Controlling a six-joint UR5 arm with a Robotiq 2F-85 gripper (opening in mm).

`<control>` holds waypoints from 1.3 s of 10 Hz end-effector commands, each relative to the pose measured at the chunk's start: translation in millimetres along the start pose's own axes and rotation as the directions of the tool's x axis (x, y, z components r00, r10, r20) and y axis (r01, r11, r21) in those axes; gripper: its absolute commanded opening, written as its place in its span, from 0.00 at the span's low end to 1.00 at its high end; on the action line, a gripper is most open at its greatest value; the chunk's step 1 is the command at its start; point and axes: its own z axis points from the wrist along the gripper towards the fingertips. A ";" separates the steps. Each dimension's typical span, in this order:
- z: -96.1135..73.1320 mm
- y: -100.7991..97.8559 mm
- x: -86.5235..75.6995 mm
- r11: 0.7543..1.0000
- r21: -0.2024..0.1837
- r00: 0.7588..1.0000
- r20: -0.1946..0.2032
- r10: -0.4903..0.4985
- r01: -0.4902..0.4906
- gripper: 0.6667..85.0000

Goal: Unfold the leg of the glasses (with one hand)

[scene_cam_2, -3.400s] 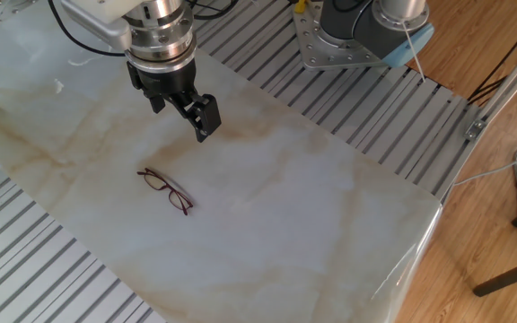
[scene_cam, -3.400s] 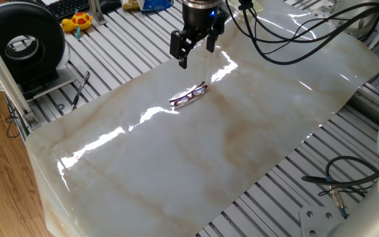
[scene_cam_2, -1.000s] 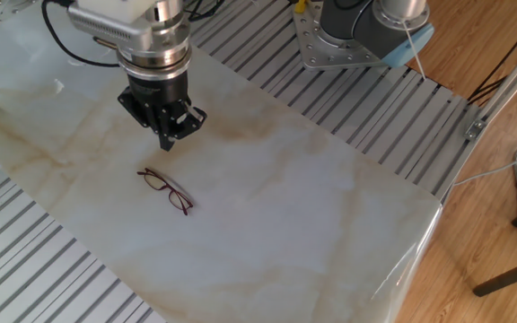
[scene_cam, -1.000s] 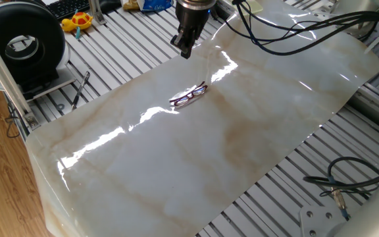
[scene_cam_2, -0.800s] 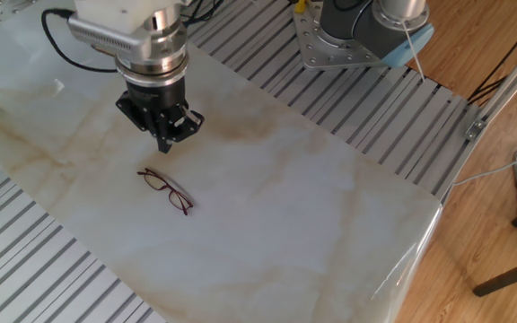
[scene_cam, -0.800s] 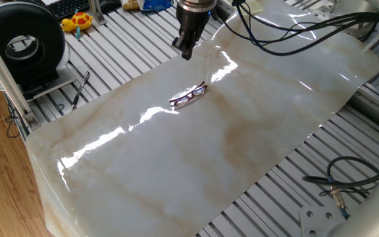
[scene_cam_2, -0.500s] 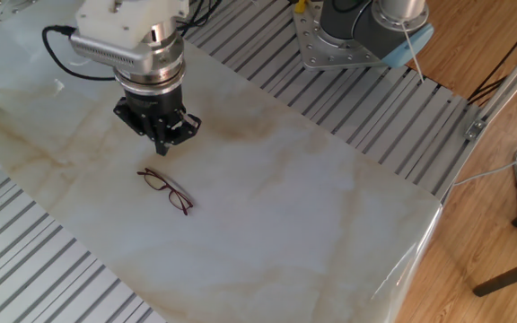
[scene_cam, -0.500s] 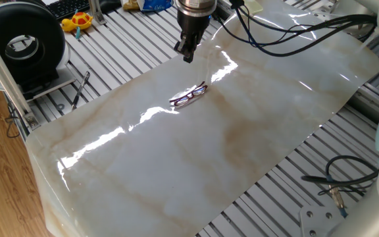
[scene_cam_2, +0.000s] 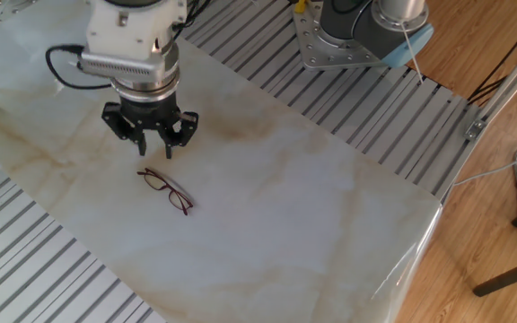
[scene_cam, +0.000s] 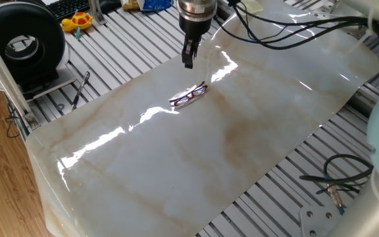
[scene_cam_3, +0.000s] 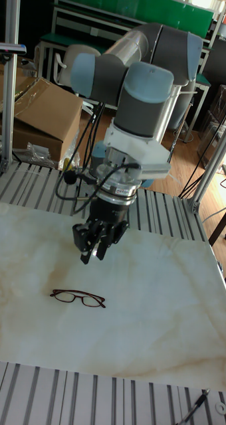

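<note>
The glasses (scene_cam: 189, 95) (scene_cam_2: 166, 190) (scene_cam_3: 78, 298) lie flat on the marble sheet (scene_cam: 242, 131), a thin dark reddish frame with the legs close along it. My gripper (scene_cam: 188, 62) (scene_cam_2: 153, 144) (scene_cam_3: 93, 252) hangs a little above the sheet, just behind the glasses and clear of them. It points straight down. Its black fingers (scene_cam_3: 82, 247) stand apart with nothing between them.
A black pen-like tool (scene_cam: 79, 90) lies on the slatted table left of the sheet. A black round device (scene_cam: 25, 43) and a yellow toy (scene_cam: 79, 21) stand at the far left. Loose cables (scene_cam: 337, 181) lie off the sheet's near right edge.
The gripper has turned about its vertical axis and drifted down toward the glasses. The glasses have not moved.
</note>
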 end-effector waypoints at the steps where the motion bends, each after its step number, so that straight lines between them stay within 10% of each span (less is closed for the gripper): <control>1: 17.2 -1.3 -0.2 0.987 -0.022 0.987 -0.003 -0.161 0.161 0.47; 3: 18.7 -3.3 7.2 0.969 -0.024 0.969 -0.030 -0.246 0.245 0.43; 6: 66.3 -19.2 12.5 0.934 -0.013 0.934 -0.021 -0.357 0.357 0.43; 13: 80.8 -12.5 17.1 0.915 -0.035 0.915 -0.024 -0.403 0.402 0.40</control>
